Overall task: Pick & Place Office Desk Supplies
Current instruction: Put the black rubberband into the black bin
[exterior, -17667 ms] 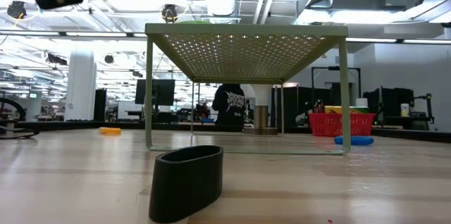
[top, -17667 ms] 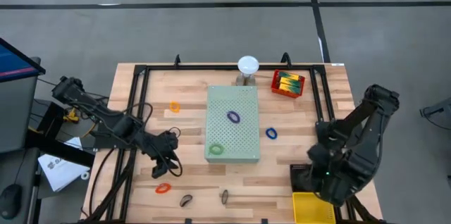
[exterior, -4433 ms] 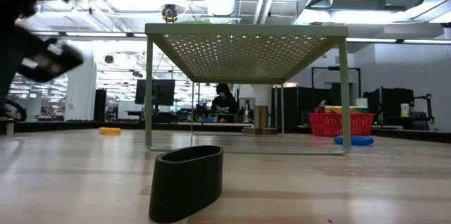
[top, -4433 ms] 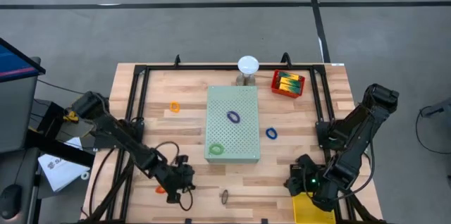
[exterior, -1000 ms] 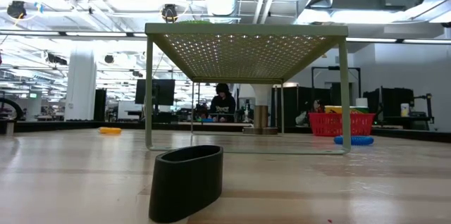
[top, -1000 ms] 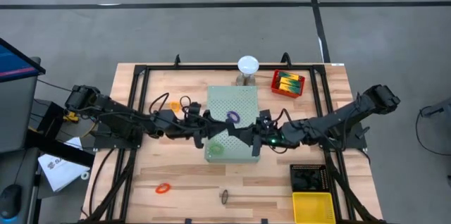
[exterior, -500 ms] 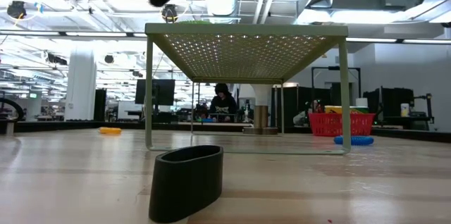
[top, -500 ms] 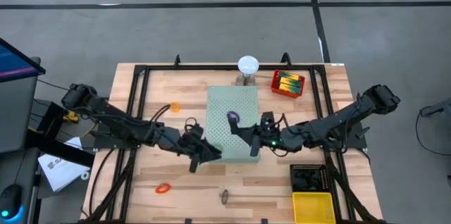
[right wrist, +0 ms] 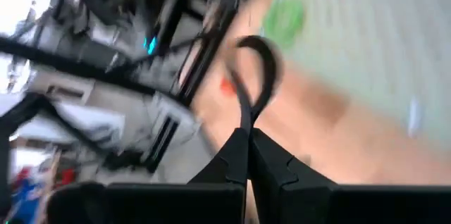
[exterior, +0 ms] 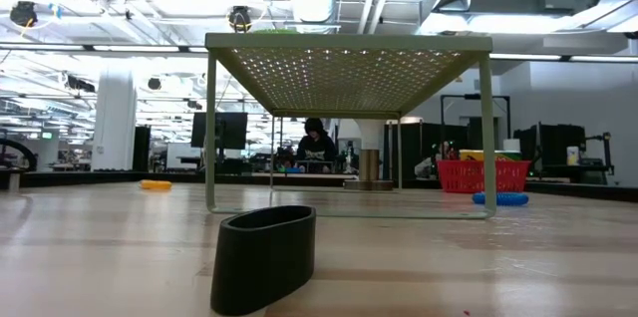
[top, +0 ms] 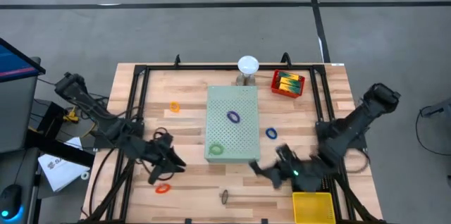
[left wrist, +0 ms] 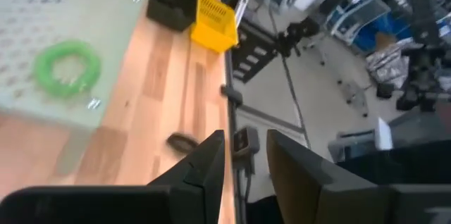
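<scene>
My right gripper [right wrist: 248, 143] is shut on a black band loop [right wrist: 257, 62], above the table near the board's near right corner [top: 257, 168]. My left gripper [left wrist: 245, 157] is open with nothing between its fingers, above the table left of the board's near left corner [top: 165, 169]. A green loop [top: 215, 149] and a purple loop [top: 233, 117] lie on the pale-green board [top: 243, 139]. A blue loop [top: 271, 133] and two orange loops [top: 174, 107] [top: 163, 188] lie on the table. A black loop [exterior: 264, 257] stands on edge near the front. My right gripper pinches one narrow end of the black band loop [right wrist: 246, 120] between its two fingertips. The rest of the loop sticks out beyond the fingers, in line with them. It is lifted clear of the table and the board.
A red basket [top: 288, 83] with a yellow-green box and a white dome [top: 247, 64] stand at the far edge. A yellow bin [top: 313, 206] and a black bin [left wrist: 173, 2] sit at the near right corner. A black frame [top: 141, 97] rims the table.
Both grippers have left the spot above the board where they stood close together. My left gripper has swung toward the table's near left, my right gripper toward the near right, rising a little and rolling.
</scene>
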